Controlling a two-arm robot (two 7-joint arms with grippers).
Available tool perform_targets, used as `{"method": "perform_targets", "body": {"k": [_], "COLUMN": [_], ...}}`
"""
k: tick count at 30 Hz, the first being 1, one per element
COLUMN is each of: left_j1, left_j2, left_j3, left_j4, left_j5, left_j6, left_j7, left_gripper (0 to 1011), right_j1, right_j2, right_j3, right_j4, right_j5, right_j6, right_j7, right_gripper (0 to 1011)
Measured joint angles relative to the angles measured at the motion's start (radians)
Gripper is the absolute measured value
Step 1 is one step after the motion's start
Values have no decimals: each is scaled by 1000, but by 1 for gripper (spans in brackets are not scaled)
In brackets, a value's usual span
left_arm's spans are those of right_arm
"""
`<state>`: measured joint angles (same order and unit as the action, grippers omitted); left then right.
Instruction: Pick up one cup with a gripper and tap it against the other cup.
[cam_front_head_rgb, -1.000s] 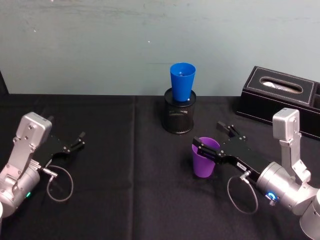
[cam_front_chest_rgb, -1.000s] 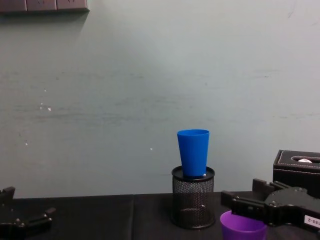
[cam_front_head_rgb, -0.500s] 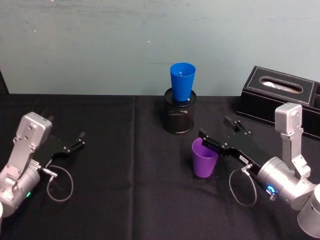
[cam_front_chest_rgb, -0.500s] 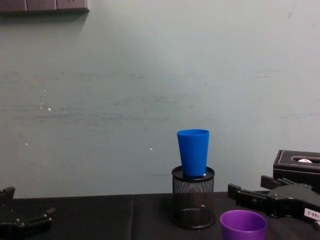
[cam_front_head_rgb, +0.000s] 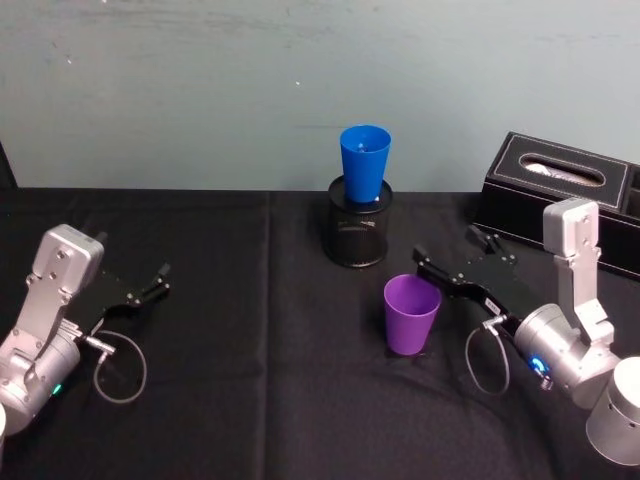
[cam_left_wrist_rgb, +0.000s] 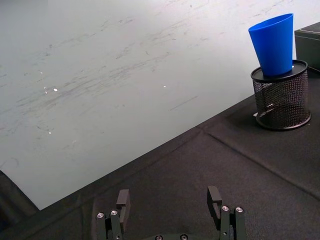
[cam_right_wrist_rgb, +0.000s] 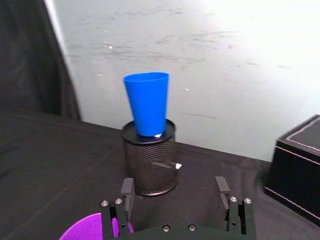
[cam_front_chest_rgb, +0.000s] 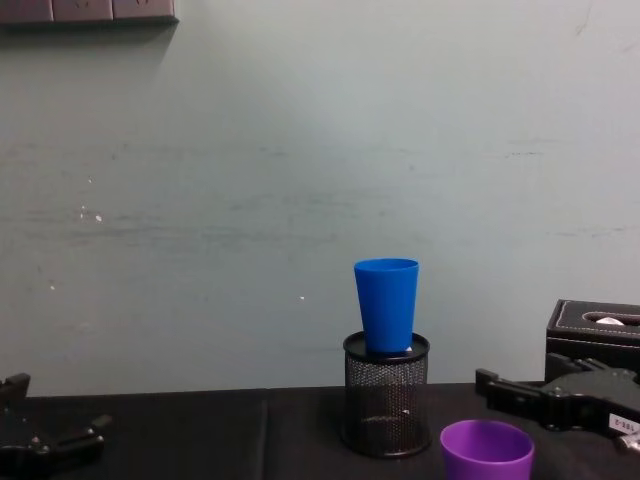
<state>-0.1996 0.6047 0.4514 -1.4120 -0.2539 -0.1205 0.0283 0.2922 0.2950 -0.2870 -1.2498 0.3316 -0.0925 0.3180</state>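
We see the purple plastic tapered cup (cam_front_head_rgb: 411, 314) standing upright and alone on the black tablecloth (cam_front_head_rgb: 250, 400), mouth up, in front of the black mesh holder (cam_front_head_rgb: 357, 234) and a little to its right. Nothing grips it. In the chest view its wide rim (cam_front_chest_rgb: 487, 445) shows low down, just right of the holder (cam_front_chest_rgb: 386, 394).

The right gripper (cam_front_head_rgb: 459, 256), a black two-fingered claw on a silver-grey arm with a blue light ring, sits just beside the purple cup on its right, its fingers spread apart and empty. The nearer finger (cam_front_head_rgb: 432, 272) ends close to the cup's rim without touching it; the cup lies outside the gap between the fingers, to the left of the claw. From the right wrist camera we see both fingers (cam_right_wrist_rgb: 127, 192) parted, the purple rim (cam_right_wrist_rgb: 85, 227) off to one side of them rather than between them.

The bright blue plastic tapered cup (cam_front_head_rgb: 364, 163) stands upright, resting on the flat closed top of the mesh holder, well behind the purple cup and apart from it. A black leather-look tissue box (cam_front_head_rgb: 565, 192) rests at the far right of the table.

The left gripper (cam_front_head_rgb: 155, 281) lies low on the left side of the table, well away from both cups, its fingers (cam_left_wrist_rgb: 123, 198) spread and holding nothing.
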Motion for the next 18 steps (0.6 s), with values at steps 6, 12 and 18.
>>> {"method": "perform_targets", "body": {"k": [6, 12, 18], "left_j1": [0, 0, 0], "left_j2": [0, 0, 0], "left_j3": [0, 0, 0], "left_j4": [0, 0, 0], "left_j5": [0, 0, 0], "left_j6": [0, 0, 0], "left_j7": [0, 0, 0], "left_gripper": [1012, 1011, 1011], "right_j1": [9, 10, 10], "right_j2": [-24, -37, -52], "right_j3": [19, 28, 40], "right_j4": [24, 30, 32], "right_j5": [-34, -61, -94], "right_j6": [2, 24, 60], "right_j7": [-44, -75, -116], "right_gripper": [1004, 1004, 1004]}}
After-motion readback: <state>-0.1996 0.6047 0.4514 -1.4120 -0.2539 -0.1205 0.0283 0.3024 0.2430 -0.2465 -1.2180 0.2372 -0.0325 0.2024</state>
